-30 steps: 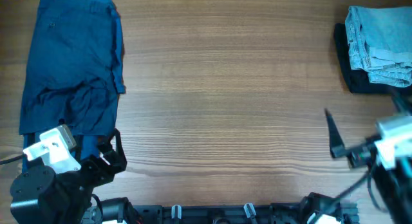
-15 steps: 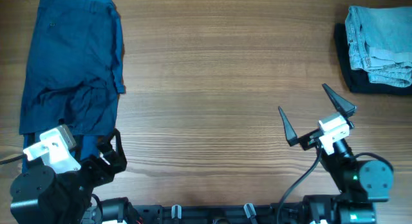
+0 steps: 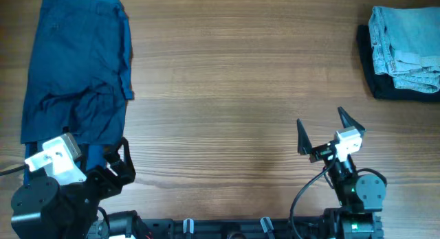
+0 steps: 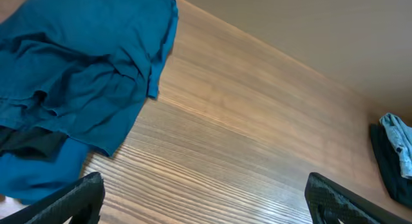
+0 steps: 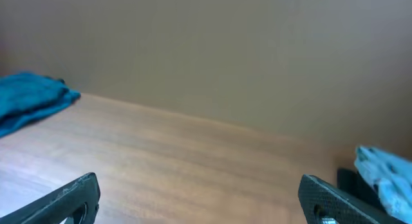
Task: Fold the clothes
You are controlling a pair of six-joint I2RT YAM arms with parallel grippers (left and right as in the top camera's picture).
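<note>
- Against the frame a second ago, the right gripper [image 3: 320, 121] has been carried from the right edge of the overhead view to the lower right, left of where it stood.
- Half a second ago it was seen slightly farther right and higher; its arm now reads more compact.
- The left gripper [image 3: 117, 160] is unchanged at the lower left, and no garment has been shifted.
- Right gripper: fingers spread wide apart, nothing between them, held above bare wooden table [image 3: 227, 81].
- Left gripper: fingers likewise wide apart and empty, placed just beside the lower end of the navy garment [image 3: 75, 67].
- The navy garment is laid flat at the upper left of the overhead frame, its long axis running top to bottom.
- Its upper end reaches the top edge of the frame; its lower part is rumpled and bunched, pointing toward the left arm.
- The pale denim shorts [image 3: 405, 40] are folded into a compact pile at the upper right, cut off by the right edge.
- They are rested on a dark folded garment [image 3: 366, 60], which shows along the left and lower sides.
- Stitched denim edges are seen at the pile's lower side; which way the waistband points cannot be told.
</note>
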